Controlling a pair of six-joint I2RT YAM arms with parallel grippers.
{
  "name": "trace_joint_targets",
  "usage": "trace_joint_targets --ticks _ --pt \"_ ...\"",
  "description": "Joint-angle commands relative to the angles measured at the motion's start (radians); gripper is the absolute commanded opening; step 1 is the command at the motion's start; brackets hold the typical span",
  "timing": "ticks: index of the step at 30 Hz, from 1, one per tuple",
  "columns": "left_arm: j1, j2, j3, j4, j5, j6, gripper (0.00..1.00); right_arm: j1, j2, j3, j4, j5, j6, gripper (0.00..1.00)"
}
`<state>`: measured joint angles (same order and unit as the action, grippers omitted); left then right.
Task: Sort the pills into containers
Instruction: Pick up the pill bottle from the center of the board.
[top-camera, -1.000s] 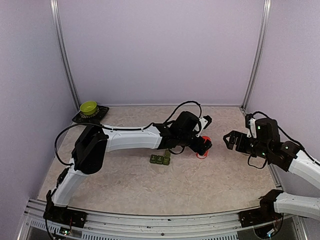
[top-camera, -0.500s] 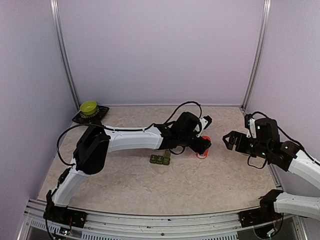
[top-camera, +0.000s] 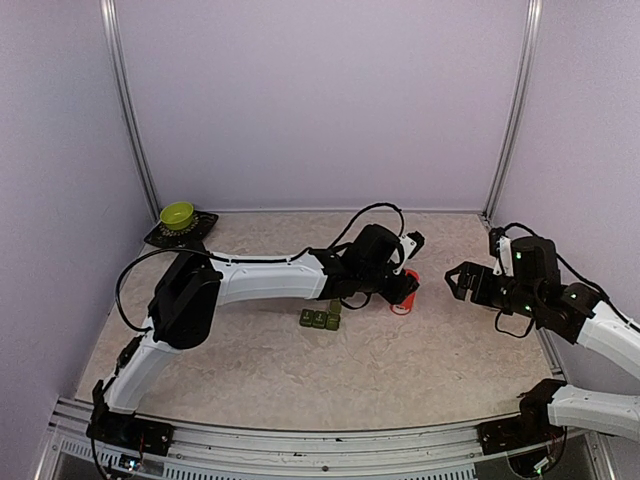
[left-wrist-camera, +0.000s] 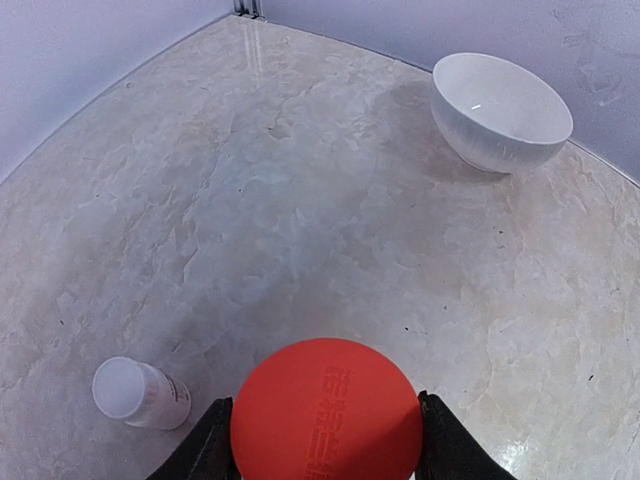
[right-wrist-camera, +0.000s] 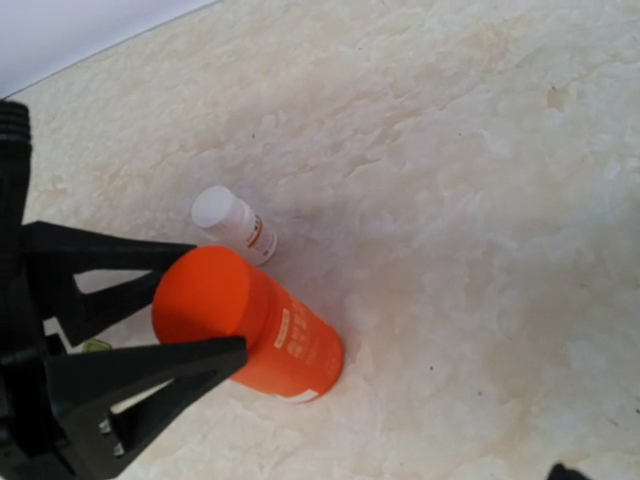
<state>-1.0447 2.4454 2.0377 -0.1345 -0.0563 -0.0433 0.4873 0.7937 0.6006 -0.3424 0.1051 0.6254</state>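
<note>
The left pincer (left-wrist-camera: 327, 445) has narrowed from wide onto the tall red cylindrical plastic bottle (left-wrist-camera: 325, 410), so handing it to the right pincer looks next, while the dark green three-compartment plastic containers (top-camera: 318, 319) lie on the desk (top-camera: 400, 380) just beside that arm and the right pincer (top-camera: 455, 280) hangs wide.
</note>
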Motion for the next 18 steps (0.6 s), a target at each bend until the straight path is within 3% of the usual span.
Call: trace_joint_targets --ticks 1,5,18 --pt "0.003 -0.020 0.005 0.019 0.020 -0.005 0.43 -0.013 -0.017 -0.031 0.054 -0.031 -0.037 0.97" --pt "0.005 -0.079 -0.058 0.050 0.040 -0.011 0.36 -0.013 -0.019 -0.047 0.092 -0.073 -0.066 0.97" --pt "-0.002 -0.273 -0.263 0.090 0.099 -0.052 0.36 -0.013 -0.043 -0.090 0.213 -0.237 -0.196 0.98"
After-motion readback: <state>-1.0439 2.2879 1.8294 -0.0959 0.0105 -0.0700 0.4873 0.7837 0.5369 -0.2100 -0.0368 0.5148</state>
